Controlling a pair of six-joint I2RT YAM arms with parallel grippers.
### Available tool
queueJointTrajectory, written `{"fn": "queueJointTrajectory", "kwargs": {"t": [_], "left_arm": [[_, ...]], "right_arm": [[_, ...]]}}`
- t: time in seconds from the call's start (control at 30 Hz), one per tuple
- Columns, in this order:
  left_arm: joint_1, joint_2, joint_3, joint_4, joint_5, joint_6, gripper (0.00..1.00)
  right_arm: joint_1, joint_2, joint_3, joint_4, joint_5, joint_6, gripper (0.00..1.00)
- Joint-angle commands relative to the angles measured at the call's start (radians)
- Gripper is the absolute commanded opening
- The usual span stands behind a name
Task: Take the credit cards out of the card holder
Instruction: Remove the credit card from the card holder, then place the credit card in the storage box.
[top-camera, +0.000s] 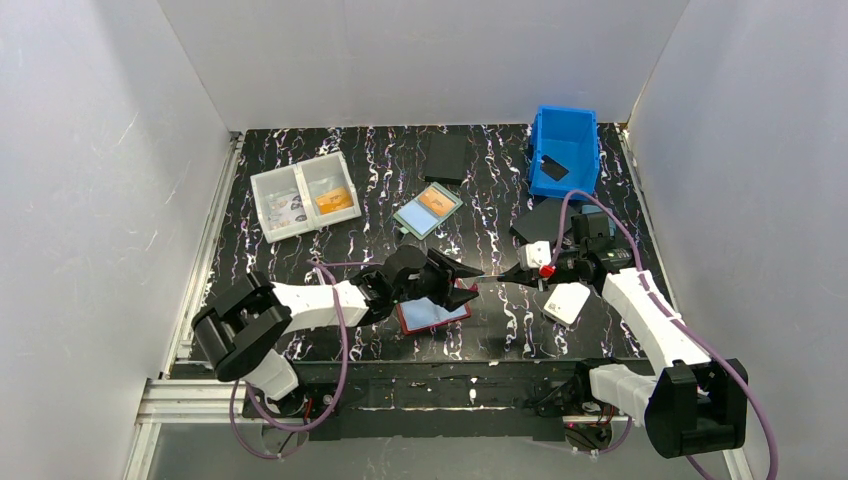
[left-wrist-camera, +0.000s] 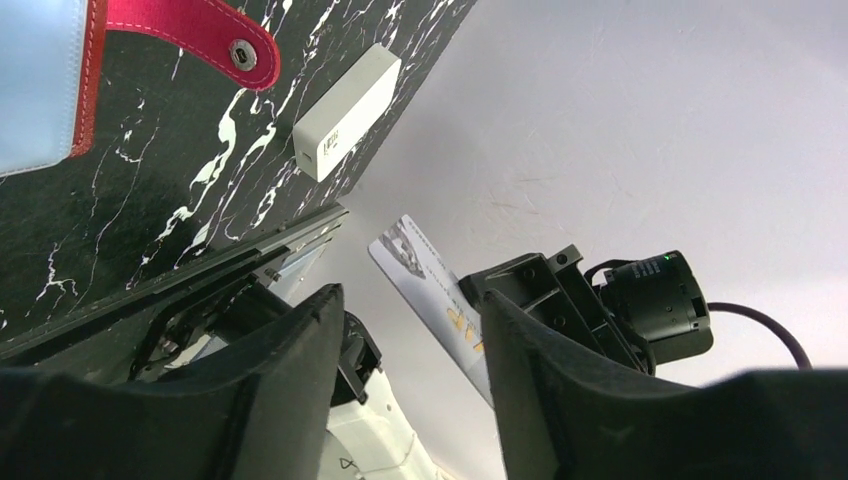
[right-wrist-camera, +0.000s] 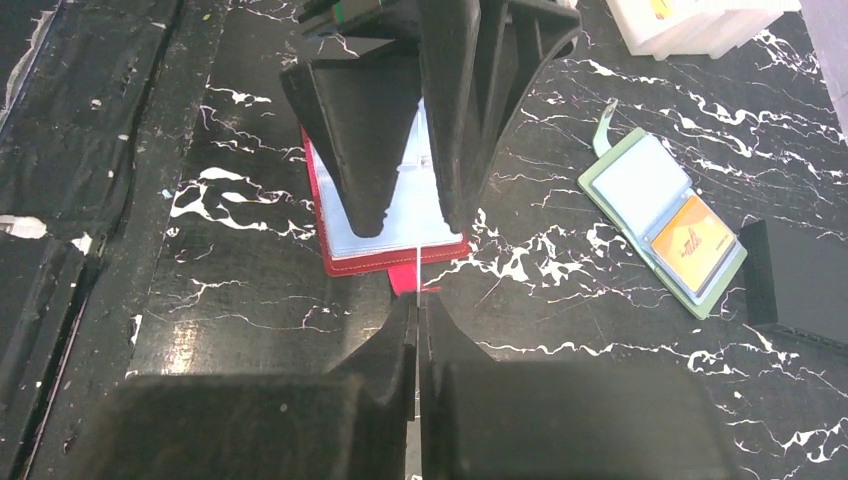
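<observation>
The dark-red card holder (top-camera: 432, 318) lies spread open on the table, light-blue inside up, under my left gripper. Its rim (right-wrist-camera: 350, 263) and snap tab (left-wrist-camera: 200, 30) show in the wrist views. My right gripper (top-camera: 512, 277) (right-wrist-camera: 415, 300) is shut on a credit card (left-wrist-camera: 430, 285), held edge-on above the table as a thin line (right-wrist-camera: 415, 262). My left gripper (top-camera: 466, 283) (left-wrist-camera: 410, 300) faces it. Its fingers (right-wrist-camera: 350, 150) stand apart on either side of the card's free end, with the card close to one finger.
A white box (top-camera: 567, 302) lies by the right arm. A teal-framed case with an orange card (top-camera: 428, 210) sits mid-table. Behind are a clear two-part box (top-camera: 303, 195), a flat black item (top-camera: 446, 157) and a blue bin (top-camera: 565, 150).
</observation>
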Motion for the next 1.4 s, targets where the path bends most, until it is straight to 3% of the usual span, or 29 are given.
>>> {"fn": "queueJointTrajectory", "kwargs": {"t": [0.0, 0.17, 0.3, 0.43, 0.47, 0.53, 0.63, 0.67, 0.9, 1.13, 1.27, 1.37], "left_arm": [[-0.005, 0.029, 0.048, 0.001, 0.014, -0.025, 0.47], [-0.005, 0.060, 0.054, 0.032, 0.018, -0.044, 0.30], [-0.004, 0.090, 0.050, 0.086, 0.030, -0.059, 0.00], [0.008, 0.126, 0.033, 0.180, 0.043, -0.034, 0.00], [0.014, 0.130, 0.022, 0.199, 0.041, -0.016, 0.00], [0.031, 0.123, -0.008, 0.211, 0.018, 0.025, 0.00], [0.065, 0.081, -0.074, 0.215, -0.018, 0.083, 0.00], [0.076, 0.063, -0.097, 0.215, -0.029, 0.101, 0.00], [0.170, -0.124, -0.215, 0.180, -0.079, 0.343, 0.00], [0.184, -0.322, -0.211, 0.039, -0.100, 0.818, 0.00], [0.184, -0.418, -0.233, 0.031, -0.113, 0.975, 0.00], [0.181, -0.482, -0.245, 0.031, -0.127, 1.055, 0.00]], "right_arm": [[-0.001, -0.016, -0.015, -0.042, -0.052, -0.077, 0.01], [-0.001, -0.015, -0.017, -0.076, -0.068, -0.118, 0.01], [-0.002, -0.011, -0.015, -0.107, -0.080, -0.152, 0.01], [-0.001, -0.003, -0.005, -0.173, -0.093, -0.226, 0.14], [-0.002, 0.001, 0.003, -0.214, -0.096, -0.269, 0.21], [-0.002, 0.012, 0.018, -0.293, -0.098, -0.345, 0.47], [-0.005, 0.023, 0.030, -0.393, -0.087, -0.451, 0.91], [-0.007, 0.022, 0.025, -0.418, -0.089, -0.476, 0.97], [-0.009, 0.033, 0.024, -0.434, -0.085, -0.488, 0.98], [-0.009, 0.133, 0.118, -0.410, -0.136, -0.183, 0.98], [-0.009, 0.207, 0.168, -0.402, -0.186, -0.007, 0.98], [-0.008, 0.257, 0.193, -0.435, -0.215, 0.023, 0.98]]}}
